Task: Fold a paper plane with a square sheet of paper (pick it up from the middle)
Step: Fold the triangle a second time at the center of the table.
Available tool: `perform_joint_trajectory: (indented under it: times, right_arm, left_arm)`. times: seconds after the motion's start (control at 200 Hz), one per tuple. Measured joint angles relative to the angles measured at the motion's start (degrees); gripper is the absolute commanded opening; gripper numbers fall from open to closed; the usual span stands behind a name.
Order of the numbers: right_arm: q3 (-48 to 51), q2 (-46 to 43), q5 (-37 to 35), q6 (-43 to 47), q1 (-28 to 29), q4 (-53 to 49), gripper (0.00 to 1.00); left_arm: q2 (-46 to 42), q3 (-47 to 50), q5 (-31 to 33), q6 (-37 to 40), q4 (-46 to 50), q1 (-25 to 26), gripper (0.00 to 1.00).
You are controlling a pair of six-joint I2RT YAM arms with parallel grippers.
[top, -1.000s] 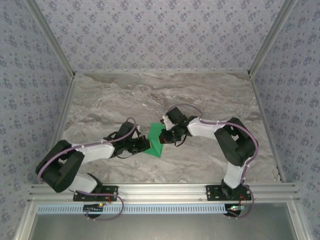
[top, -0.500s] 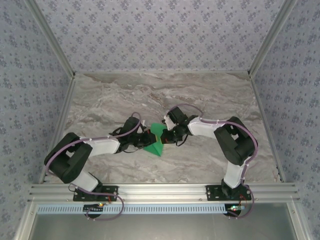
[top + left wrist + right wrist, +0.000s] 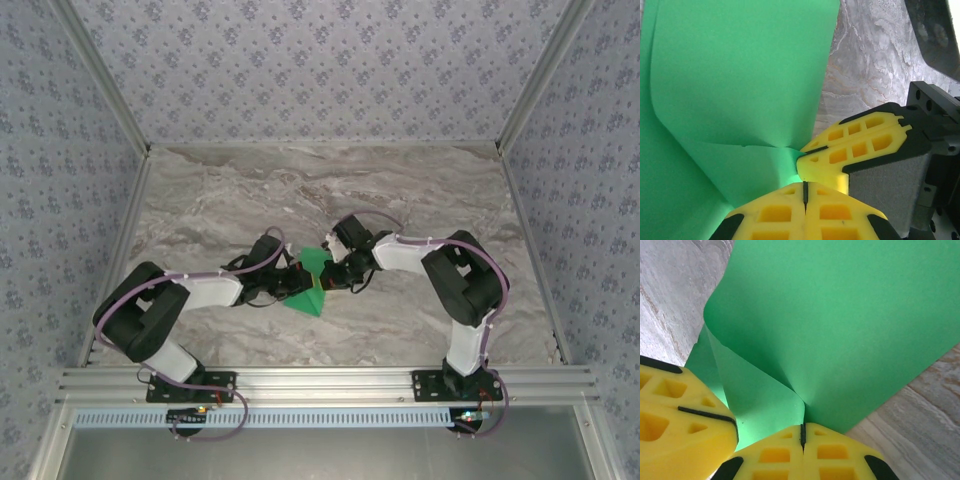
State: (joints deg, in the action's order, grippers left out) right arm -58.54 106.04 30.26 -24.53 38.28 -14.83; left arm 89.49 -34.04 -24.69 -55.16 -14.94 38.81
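The square sheet of paper (image 3: 308,282), bright green, is held up between both grippers at the table's middle, bent into a curled fold. My left gripper (image 3: 296,283) is shut on its left part. My right gripper (image 3: 329,272) is shut on its right part, fingertips almost touching the left ones. In the left wrist view the green sheet (image 3: 740,75) rises from my shut left gripper (image 3: 804,189), with the right gripper's yellow fingers (image 3: 860,145) just beside. In the right wrist view the sheet (image 3: 840,315) creases down into my shut right gripper (image 3: 802,432); a left finger (image 3: 680,422) sits at the lower left.
The marble-patterned table (image 3: 420,195) is bounded by patterned walls on three sides and an aluminium rail (image 3: 330,380) at the near edge. Bare tabletop lies behind and to both sides of the arms.
My left arm has moved slightly right and forward, bringing its gripper a little closer to the right one. The green sheet has kept about the same bent shape. The right gripper has barely moved.
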Motion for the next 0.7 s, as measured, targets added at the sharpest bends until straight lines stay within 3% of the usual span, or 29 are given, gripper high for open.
perform_joint_trajectory:
  times: [0.7]
  right_arm:
    - [-0.9, 0.9, 0.2, 0.63, 0.04, -0.31, 0.01]
  left_arm:
    - [3.21, -0.79, 0.24, 0.87, 1.25, 0.48, 0.01]
